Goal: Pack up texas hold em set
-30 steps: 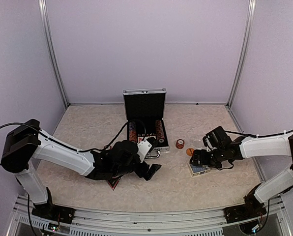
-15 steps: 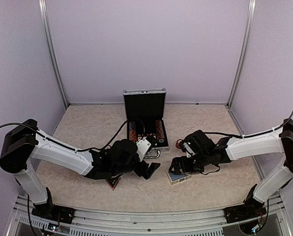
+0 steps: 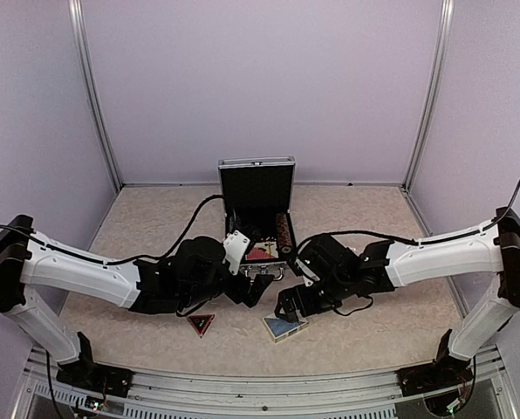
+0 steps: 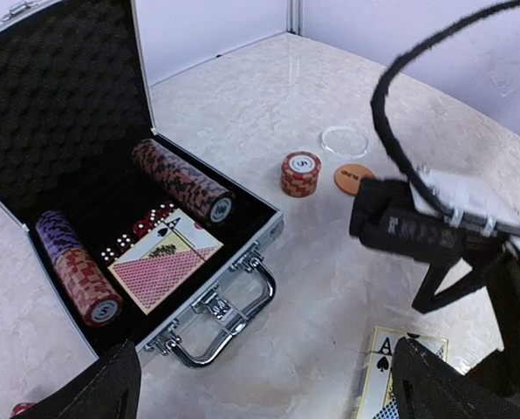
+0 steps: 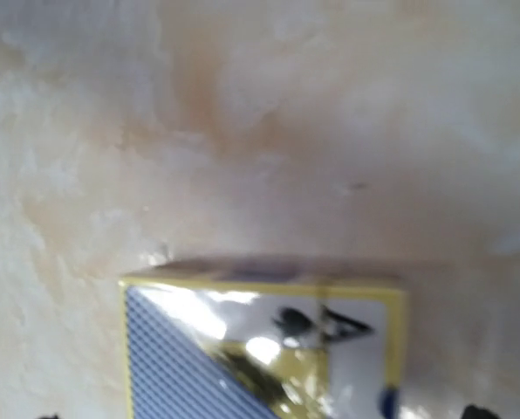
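Gaping case: lid upright, handle on its near side, sitting on the table.
Inside the case: chip rolls at both sides, red deck and dice between them.
Right of the case: chip stack, clear button, orange button, all on the table.
Blue deck: in front of the case, under the right gripper; not gripped.
Left gripper: just in front of the case, fingers spread wide, empty.
Red triangle: front-left of the case.

the blue deck is blurred and cut off at the right wrist view's bottom.
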Controlling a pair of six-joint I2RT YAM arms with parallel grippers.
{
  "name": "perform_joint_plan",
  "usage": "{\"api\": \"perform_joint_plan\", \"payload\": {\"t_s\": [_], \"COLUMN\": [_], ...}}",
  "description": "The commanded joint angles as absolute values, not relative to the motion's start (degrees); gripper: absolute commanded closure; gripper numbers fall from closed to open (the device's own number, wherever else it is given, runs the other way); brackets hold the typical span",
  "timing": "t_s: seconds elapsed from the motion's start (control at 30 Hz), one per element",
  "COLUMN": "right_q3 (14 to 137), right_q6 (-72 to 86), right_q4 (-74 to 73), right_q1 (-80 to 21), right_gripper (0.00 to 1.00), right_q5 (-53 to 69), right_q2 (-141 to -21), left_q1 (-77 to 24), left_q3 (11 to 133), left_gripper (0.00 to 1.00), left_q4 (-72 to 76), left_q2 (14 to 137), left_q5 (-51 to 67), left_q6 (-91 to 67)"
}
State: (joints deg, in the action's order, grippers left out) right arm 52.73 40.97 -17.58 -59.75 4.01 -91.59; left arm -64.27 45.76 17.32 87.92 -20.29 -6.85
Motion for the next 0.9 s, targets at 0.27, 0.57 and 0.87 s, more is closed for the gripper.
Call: {"api": "perform_joint_plan", "payload": {"t_s": [0.27, 0.57, 0.87], "right_q3": [48.0, 42.7, 41.2], "right_q6": [40.5, 40.2, 39.8], "right_q4": [-30.5, -32.0, -29.6], "right_q1": [-50.4, -44.6, -44.6], "right_gripper": [0.00, 0.00, 0.00], "right_q5": [-7.6, -8.3, -6.6], "right_q2": [-71.3, -60.0, -60.7], "left_q1": [-68.8, -68.9, -69.0], "left_q3": [56.4, 57.7, 60.7], "left_gripper": [0.01, 0.01, 0.01], "left_q4": [9.8, 8.1, 3.4], "left_q2": [105.2, 108.2, 110.8], "left_q5": [-14.7, -5.0, -0.3], "left_q6": [-2.1, -1.9, -0.8]}}
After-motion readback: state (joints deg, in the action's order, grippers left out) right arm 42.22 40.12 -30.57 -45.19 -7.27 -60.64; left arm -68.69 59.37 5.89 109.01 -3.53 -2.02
